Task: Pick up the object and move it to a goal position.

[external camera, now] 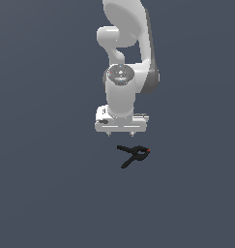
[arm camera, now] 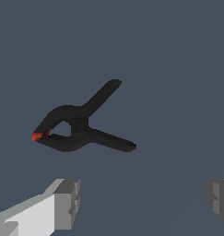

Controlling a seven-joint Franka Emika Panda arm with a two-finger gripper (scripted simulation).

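A small black spring clamp [external camera: 134,154] lies flat on the dark grey floor, its two thin handles splayed toward the exterior view's left and its orange-red tip at the exterior view's right end. The wrist view shows it whole [arm camera: 79,126]. My gripper [external camera: 120,133] hangs above the floor, just behind the clamp and a little toward the exterior view's left of it. Its fingers [arm camera: 67,203] stand wide apart and hold nothing. The clamp lies outside the gap between them.
The white arm [external camera: 126,58] rises behind the gripper. Plain dark grey floor [external camera: 41,193] surrounds the clamp on all sides. No other object shows.
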